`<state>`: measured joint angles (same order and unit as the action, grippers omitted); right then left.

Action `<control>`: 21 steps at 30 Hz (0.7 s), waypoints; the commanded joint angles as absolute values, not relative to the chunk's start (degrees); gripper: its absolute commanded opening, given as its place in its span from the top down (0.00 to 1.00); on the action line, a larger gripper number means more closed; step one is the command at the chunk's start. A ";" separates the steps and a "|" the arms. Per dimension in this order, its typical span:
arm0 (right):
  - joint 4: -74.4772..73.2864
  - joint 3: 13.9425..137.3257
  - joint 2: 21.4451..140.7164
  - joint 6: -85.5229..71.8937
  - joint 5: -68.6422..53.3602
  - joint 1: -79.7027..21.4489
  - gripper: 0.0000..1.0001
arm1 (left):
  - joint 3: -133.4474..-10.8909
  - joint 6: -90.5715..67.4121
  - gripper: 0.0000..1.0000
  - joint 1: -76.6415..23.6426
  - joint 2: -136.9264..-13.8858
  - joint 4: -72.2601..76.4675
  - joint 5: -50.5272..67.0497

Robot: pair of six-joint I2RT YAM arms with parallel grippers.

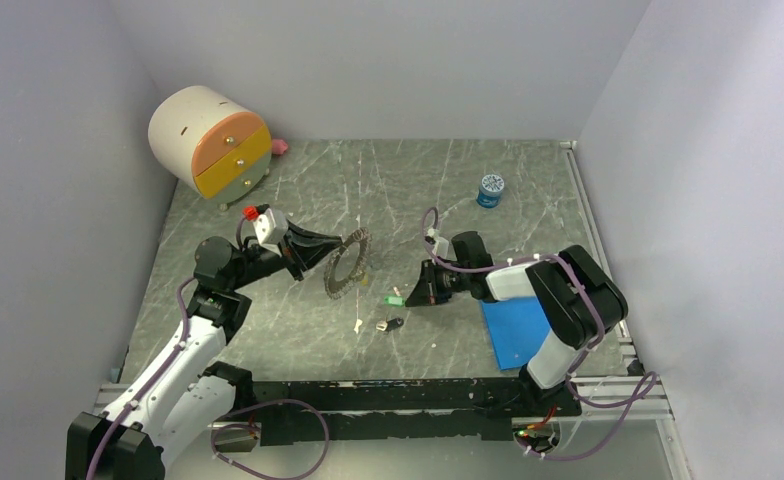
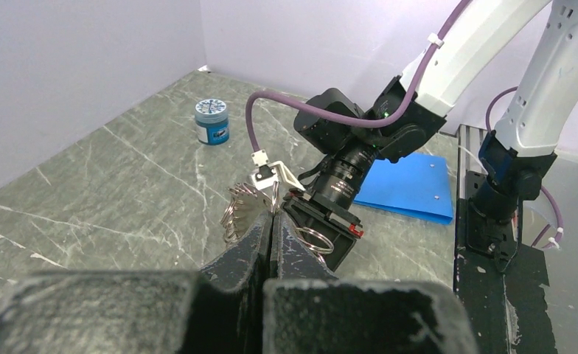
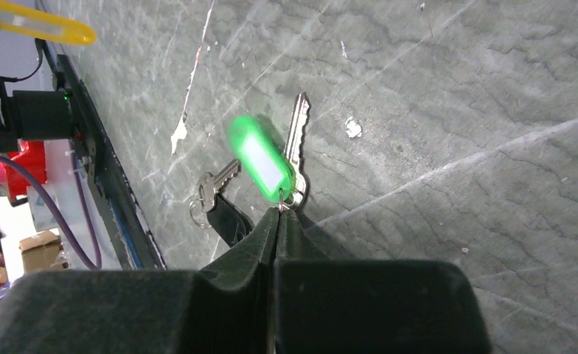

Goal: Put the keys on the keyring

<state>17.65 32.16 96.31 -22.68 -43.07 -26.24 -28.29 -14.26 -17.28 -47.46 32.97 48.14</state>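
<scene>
Left pincer (image 1: 334,250): mine, clamped tight on the left rim of the keyring (image 1: 348,262), over the middle of the bench (image 1: 418,180).
Keyring: stood on edge rather than flat; its open face was turned toward the right edge, and from above its long axis slanted from the far edge to the near edge.
Right pincer (image 3: 280,221): mine, closed on the small split ring of the green-tagged key (image 3: 295,140), right of the keyring and apart from it.
Green-tagged key: the blade pointed straight away from my fingertips, toward the left edge; the tag lay alongside, blurred.
Black-tagged key (image 3: 223,214): lay nearer the near edge.
Blue jar (image 1: 490,190): stood toward the far right corner.
Blue folder (image 1: 516,332): lay flat by the right edge.
</scene>
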 commanded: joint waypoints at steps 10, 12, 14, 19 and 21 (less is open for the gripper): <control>7.06 36.94 81.85 -15.86 -35.78 -26.54 1.00 | -29.25 -9.82 0.97 -17.05 -45.60 28.52 47.61; 4.18 38.52 78.10 -14.76 -32.40 -26.54 1.00 | -29.42 -8.96 0.97 -17.05 -45.45 27.44 47.35; 1.18 40.24 74.76 -13.49 -28.83 -26.54 1.00 | -29.44 -7.68 0.97 -17.05 -45.31 26.47 46.89; -2.18 42.59 66.72 -11.46 -20.24 -26.54 1.00 | -28.07 -5.91 0.97 -17.05 -44.72 27.80 45.36; -2.10 42.96 64.92 -11.31 -17.08 -26.50 1.00 | -27.47 -5.73 0.97 -17.04 -45.10 29.40 45.02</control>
<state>0.64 40.56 68.64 -13.76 -25.76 -26.46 -28.10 -7.81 -17.28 -46.19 24.58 46.41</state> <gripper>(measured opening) 0.010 0.026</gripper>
